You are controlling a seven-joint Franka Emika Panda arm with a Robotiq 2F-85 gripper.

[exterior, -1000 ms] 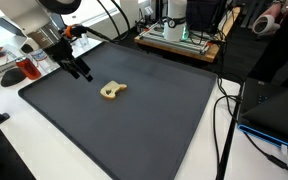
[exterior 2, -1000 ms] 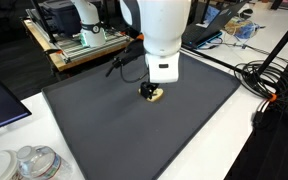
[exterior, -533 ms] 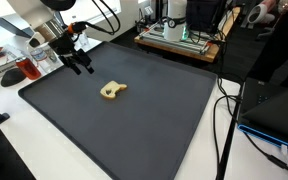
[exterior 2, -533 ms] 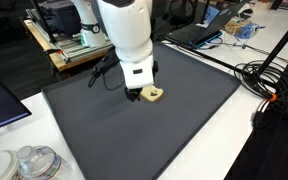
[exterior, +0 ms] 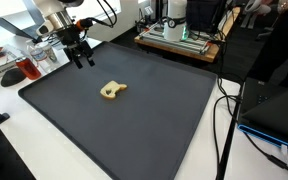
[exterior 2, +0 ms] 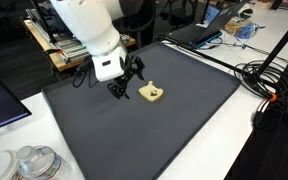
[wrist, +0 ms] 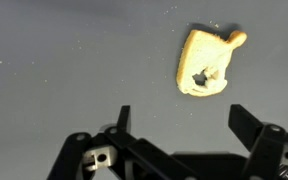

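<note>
So the gripper (exterior: 83, 60) is hanging over the dark mat (exterior: 144, 130) with its jaws spread wide and nothing in them. The little tan piece (wrist: 206, 65) is lying flat on the mat, out past the fingertips rather than between them. In the wrist view it's ahead of the gap and a bit toward one finger. In both exterior views it's near the jaws but clearly not touching (exterior 2: 151, 93).

Dark grey mat (wrist: 64, 50) looked matt and finely grained with pale specks, tan piece (wrist: 206, 62) resembled a torn slice of bread, dull and slightly rough, gripper (wrist: 179, 112) was black and matt, arm shell (exterior 2: 89, 25) was smooth, glossy white plastic.
</note>
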